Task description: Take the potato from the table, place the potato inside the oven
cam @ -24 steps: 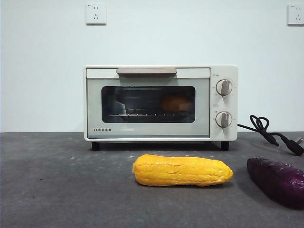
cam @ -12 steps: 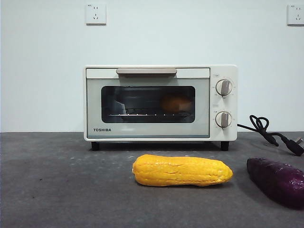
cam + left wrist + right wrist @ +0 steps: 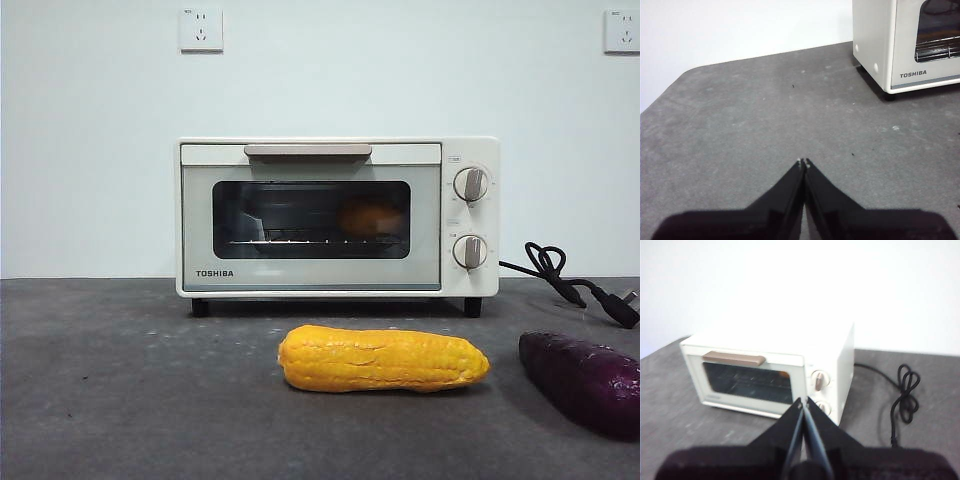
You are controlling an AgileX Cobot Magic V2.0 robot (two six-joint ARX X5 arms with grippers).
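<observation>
Since the plump tan-orange potato (image 3: 372,217) already sits on the wire rack behind the shut glass door of the cream-white toaster oven (image 3: 338,217), centre frame, the job looks finished. Left gripper (image 3: 803,162) and right gripper (image 3: 803,401) hang back, jaws pressed together, empty. "TOSHIBA" marks the door's lower left.

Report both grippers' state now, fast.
Left gripper: shut, holding nothing, above the dark grey table.
Right gripper: shut, holding nothing, facing the cream-white toaster oven.
</observation>
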